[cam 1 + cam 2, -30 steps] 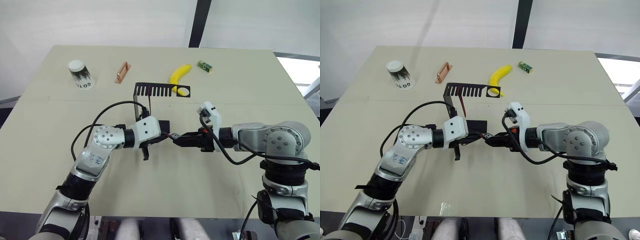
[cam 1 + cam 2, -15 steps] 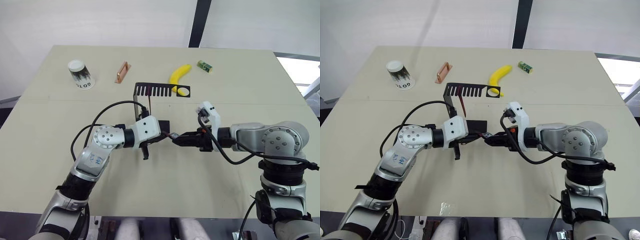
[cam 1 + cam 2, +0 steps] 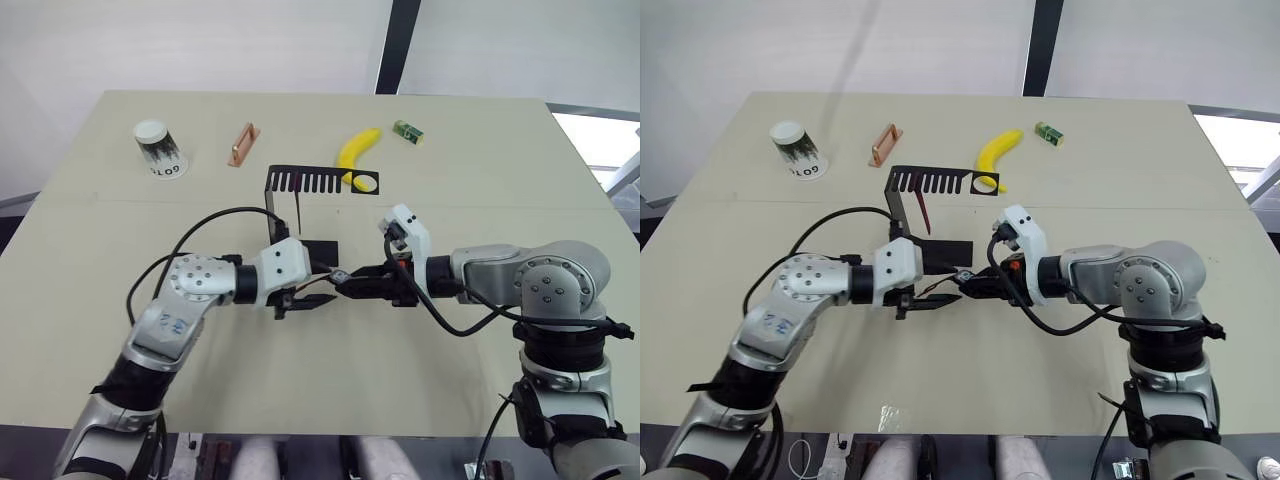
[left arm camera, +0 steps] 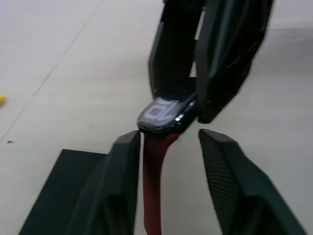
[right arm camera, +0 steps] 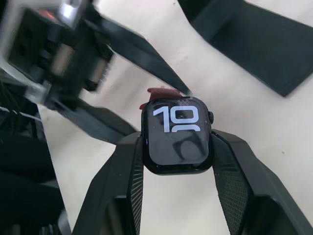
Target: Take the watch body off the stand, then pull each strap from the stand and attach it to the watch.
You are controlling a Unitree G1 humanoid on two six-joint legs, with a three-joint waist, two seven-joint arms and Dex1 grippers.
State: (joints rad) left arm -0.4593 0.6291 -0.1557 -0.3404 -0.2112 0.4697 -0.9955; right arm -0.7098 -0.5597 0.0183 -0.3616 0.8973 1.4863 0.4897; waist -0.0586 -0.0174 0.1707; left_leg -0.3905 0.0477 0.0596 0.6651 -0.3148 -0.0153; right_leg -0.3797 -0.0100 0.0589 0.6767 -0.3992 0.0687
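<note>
My right pincer (image 5: 177, 169) clamps the small, smooth, scratch-prone watch body (image 5: 177, 134) by its sides; my left pincer (image 4: 168, 147), parted, flanks the floppy maroon strap (image 4: 154, 171).

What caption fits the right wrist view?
Right gripper clamps the watch body as a maroon strap meets its far edge.

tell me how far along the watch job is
Done: the watch body is off the stand, clamped in the right gripper. In hand: one maroon strap meets the watch's edge, lying between the left gripper's open fingers; whether it has locked in is unclear. Left: the second strap hangs from the stand's slotted arm.
</note>
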